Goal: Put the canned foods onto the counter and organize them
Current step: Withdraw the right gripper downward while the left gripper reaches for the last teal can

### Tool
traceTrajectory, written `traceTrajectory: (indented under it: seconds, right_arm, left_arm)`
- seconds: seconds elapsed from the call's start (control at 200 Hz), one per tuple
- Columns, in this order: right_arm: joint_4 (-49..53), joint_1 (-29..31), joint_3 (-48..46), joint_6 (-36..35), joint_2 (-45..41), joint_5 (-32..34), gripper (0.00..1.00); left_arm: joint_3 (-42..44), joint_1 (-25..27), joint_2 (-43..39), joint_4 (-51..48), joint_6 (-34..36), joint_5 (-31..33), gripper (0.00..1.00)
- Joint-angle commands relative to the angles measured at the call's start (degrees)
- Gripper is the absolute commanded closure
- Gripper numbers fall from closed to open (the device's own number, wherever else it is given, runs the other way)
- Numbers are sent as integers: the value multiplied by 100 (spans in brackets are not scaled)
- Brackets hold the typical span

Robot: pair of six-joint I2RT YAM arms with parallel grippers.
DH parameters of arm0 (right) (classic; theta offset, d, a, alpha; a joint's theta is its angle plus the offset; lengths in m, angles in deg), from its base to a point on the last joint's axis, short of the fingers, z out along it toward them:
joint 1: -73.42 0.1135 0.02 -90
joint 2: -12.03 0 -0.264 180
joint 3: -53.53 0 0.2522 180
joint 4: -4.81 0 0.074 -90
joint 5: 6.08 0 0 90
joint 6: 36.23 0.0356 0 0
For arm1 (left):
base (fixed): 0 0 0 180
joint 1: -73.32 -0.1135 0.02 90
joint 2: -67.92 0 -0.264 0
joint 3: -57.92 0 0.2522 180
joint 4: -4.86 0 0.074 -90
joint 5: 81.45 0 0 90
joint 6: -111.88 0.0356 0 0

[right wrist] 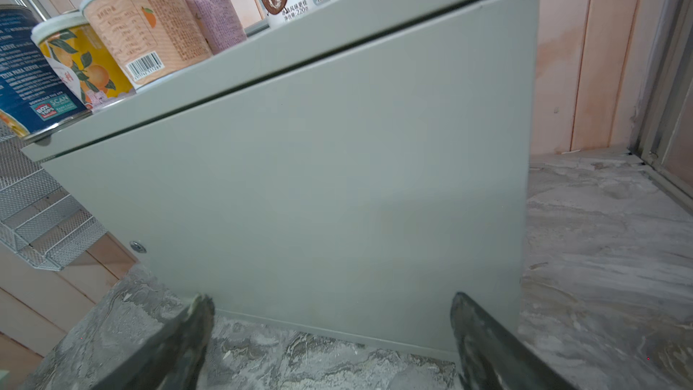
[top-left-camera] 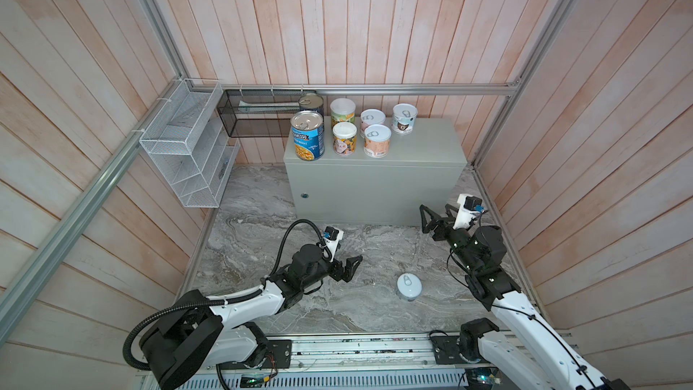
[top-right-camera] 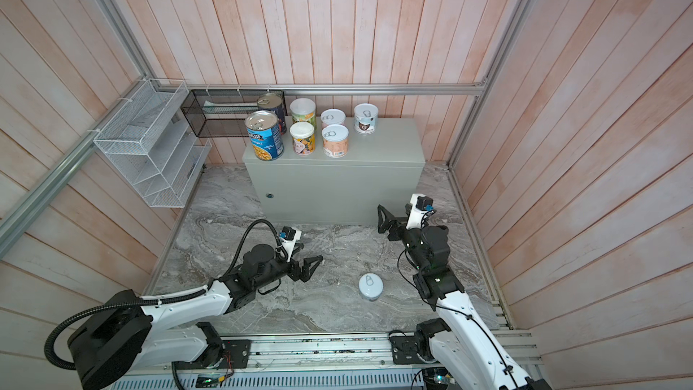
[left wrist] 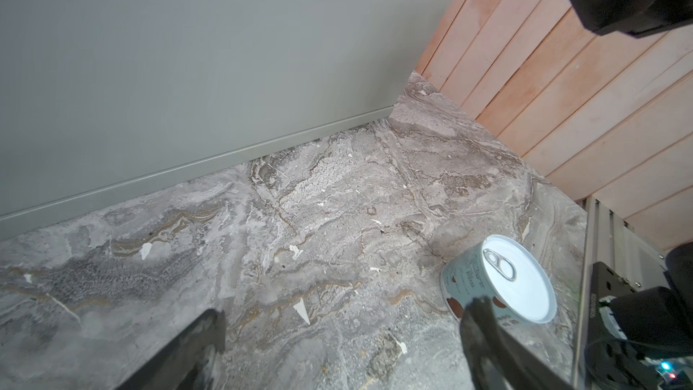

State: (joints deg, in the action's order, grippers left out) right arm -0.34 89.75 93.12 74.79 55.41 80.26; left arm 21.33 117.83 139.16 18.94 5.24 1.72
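I see only the right end of the worktop (top-left-camera: pixel 431 144) bare and open from above; seven cans (top-left-camera: pixel 377 140) crowd the rest in two close rows. The black mesh basket (top-left-camera: pixel 258 114) hems in that left rear corner. On the marble surface (top-left-camera: pixel 375 241) the lone can (top-left-camera: pixel 409 285) has free room all round, apart from my left end effector (top-left-camera: pixel 354 261) and from the right end effector (top-left-camera: pixel 434 211), which sits near the worktop's front face

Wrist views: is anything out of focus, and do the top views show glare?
Left wrist view: left gripper close and blurred, the lone can sharp. Right wrist view: right gripper blurred, counter and peach can crisp. Both top views: soft even light, mild sheen on the Progresso can.
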Motion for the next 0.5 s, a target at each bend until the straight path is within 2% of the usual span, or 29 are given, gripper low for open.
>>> traceTrajectory:
  seconds: [0.0,0.14,0.265,0.305,0.495]
  right_arm:
    - [-104,-17,-236,248,-248,143,2]
    - [38,-17,-612,317,-582,358,2]
    - [206,-19,-857,320,-809,537,2]
    - [250,-17,-917,333,-873,641,2]
    - [627,-26,-1098,482,-1341,1394,2]
  left_arm:
    - [-224,161,69,10,84,143,0]
    - [-593,730,306,-162,102,360,0]
    - [-991,971,504,-349,13,-23,0]
    - [-1144,1243,583,-470,31,-78,0]
    - [-1768,1427,1180,-988,-32,-392,0]
